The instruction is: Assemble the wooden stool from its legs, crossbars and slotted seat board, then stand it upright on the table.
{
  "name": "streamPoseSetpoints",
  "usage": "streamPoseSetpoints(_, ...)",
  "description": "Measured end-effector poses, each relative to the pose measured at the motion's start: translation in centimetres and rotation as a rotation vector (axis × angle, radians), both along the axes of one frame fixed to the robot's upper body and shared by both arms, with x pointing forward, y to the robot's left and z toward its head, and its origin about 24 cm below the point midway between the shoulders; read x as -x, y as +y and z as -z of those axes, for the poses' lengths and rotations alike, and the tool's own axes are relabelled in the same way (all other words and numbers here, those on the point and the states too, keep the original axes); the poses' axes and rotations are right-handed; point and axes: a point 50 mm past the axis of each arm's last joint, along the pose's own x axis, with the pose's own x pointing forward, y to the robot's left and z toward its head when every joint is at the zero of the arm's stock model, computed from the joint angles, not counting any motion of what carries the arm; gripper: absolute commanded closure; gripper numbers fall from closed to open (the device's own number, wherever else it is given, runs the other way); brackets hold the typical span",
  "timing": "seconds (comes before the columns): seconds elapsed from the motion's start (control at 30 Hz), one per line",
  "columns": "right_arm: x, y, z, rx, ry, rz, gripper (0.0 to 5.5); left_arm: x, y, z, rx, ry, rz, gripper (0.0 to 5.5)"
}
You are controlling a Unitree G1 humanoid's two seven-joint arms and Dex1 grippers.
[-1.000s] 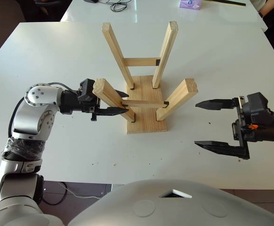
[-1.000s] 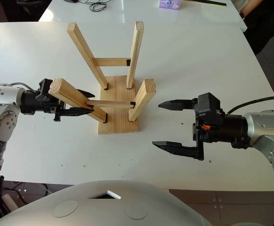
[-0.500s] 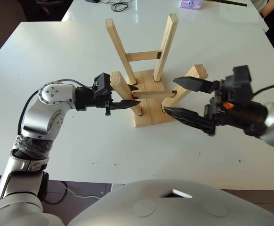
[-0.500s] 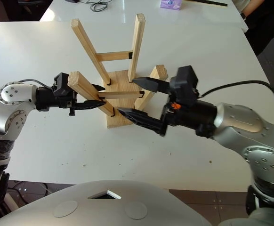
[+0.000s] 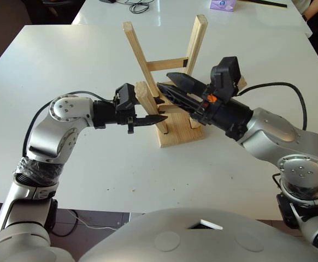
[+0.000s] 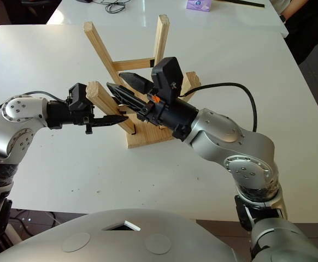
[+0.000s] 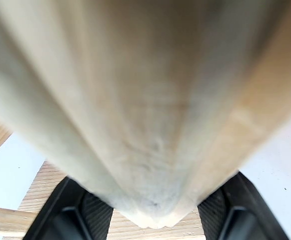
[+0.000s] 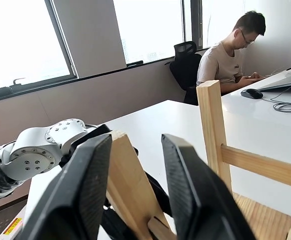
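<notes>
The wooden stool (image 5: 175,103) stands upside down: its seat board (image 5: 182,136) lies flat on the white table (image 5: 60,60) and its legs point up, joined by crossbars (image 5: 167,65). My left gripper (image 5: 148,113) is shut on the near-left leg (image 6: 101,98), which looms close in the left wrist view (image 7: 150,100) between the black pads (image 7: 80,220). My right gripper (image 5: 164,83) is partly open and closing, reaching across the stool from the right. Its fingers (image 8: 80,190) frame that same leg's top end (image 8: 130,190), and I cannot tell if they touch it.
A purple box (image 5: 222,4) and cables (image 5: 137,6) lie on the second table behind. The white table has bare room to the left, to the right and in front of the stool. My right forearm (image 5: 268,131) lies over the table right of the stool.
My right gripper swung from the table's right side leftward over the stool to the near-left leg, closing partway. The left gripper kept its hold and the stool shifted slightly.
</notes>
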Motion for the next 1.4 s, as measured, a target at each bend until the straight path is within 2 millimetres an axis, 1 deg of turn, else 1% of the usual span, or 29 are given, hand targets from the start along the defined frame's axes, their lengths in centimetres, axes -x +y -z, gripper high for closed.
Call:
streamPoseSetpoints(0.07,-0.3,0.1,-0.1,0.0,-0.018,0.016,4.51,0.0,0.0,0.0,0.0,0.0,-0.002,3.46)
streamPoseSetpoints(0.13,-0.6,0.2,0.2,0.015,-0.027,0.038,4.82,0.0,-0.1,0.0,0.0,0.001,-0.001,3.46)
streamPoseSetpoints(0.17,-0.7,0.4,1.1,0.042,-0.015,0.04,5.02,-0.1,-0.1,0.0,-0.001,0.002,0.0,3.46)
streamPoseSetpoints(0.2,-0.7,0.6,2.3,0.074,0.009,0.04,5.1,-0.1,-0.1,0.0,-0.001,0.002,0.001,3.46)
streamPoseSetpoints(0.27,-0.7,0.5,5.3,0.198,0.052,0.052,5.47,-0.2,-0.2,-0.2,-0.002,0.003,0.005,3.46)
streamPoseSetpoints(0.3,-0.7,0.3,6.7,0.245,0.036,0.062,5.49,-0.2,-0.3,-0.1,0.0,0.008,0.006,3.46)
streamPoseSetpoints(0.33,-0.6,0.2,7.1,0.268,-0.005,0.066,5.5,-0.3,-0.3,-0.1,-0.002,0.013,0.005,3.46)
streamPoseSetpoints(0.43,-0.4,0.1,8.2,0.295,-0.053,0.064,5.5,-0.5,-0.5,-0.1,-0.009,0.017,0.009,3.46)
streamPoseSetpoints(0.63,-1.0,-0.2,7.9,0.272,-0.062,0.071,5.5,-0.7,-0.6,-0.3,-0.015,0.02,0.005,3.46)
streamPoseSetpoints(0.73,-1.1,-0.4,7.1,0.221,-0.043,0.077,5.5,-0.7,-0.7,-0.4,-0.017,0.018,0.007,3.46)
streamPoseSetpoints(0.77,-1.0,-0.7,6.1,0.169,-0.042,0.08,5.5,-0.7,-0.8,-0.4,-0.016,0.016,0.009,3.46)
streamPoseSetpoints(0.83,-1.0,-1.7,2.2,0.024,-0.127,0.101,5.5,-0.6,-0.7,-0.4,-0.016,0.014,0.009,3.46)
streamPoseSetpoints(0.9,-0.5,-1.9,-0.8,-0.107,-0.182,0.058,5.5,-0.5,-0.7,-0.4,-0.013,0.01,0.008,3.46)
streamPoseSetpoints(1.0,0.0,-2.5,-3.7,-0.214,-0.214,-0.001,5.5,-0.3,-0.5,-0.1,-0.003,0.0,0.002,3.46)
streamPoseSetpoints(1.07,0.2,-3.3,-6.1,-0.258,-0.251,-0.031,5.5,-0.2,-0.5,0.1,-0.003,-0.001,-0.008,3.46)
streamPoseSetpoints(1.1,0.5,-4.0,-7.9,-0.263,-0.304,-0.037,5.5,-0.1,-0.4,0.3,-0.005,0.003,-0.01,3.46)
streamPoseSetpoints(1.17,0.7,-5.0,-9.6,-0.253,-0.368,-0.029,5.5,0.1,-0.4,0.4,-0.006,-0.002,-0.014,3.46)
streamPoseSetpoints(1.27,-0.1,-6.3,-9.9,-0.214,-0.352,0.023,5.5,0.3,-0.5,0.5,-0.007,-0.012,-0.015,3.46)
streamPoseSetpoints(1.4,-0.5,-7.0,-9.8,-0.198,-0.339,0.053,5.5,0.3,-0.6,0.5,-0.012,-0.017,-0.01,3.46)
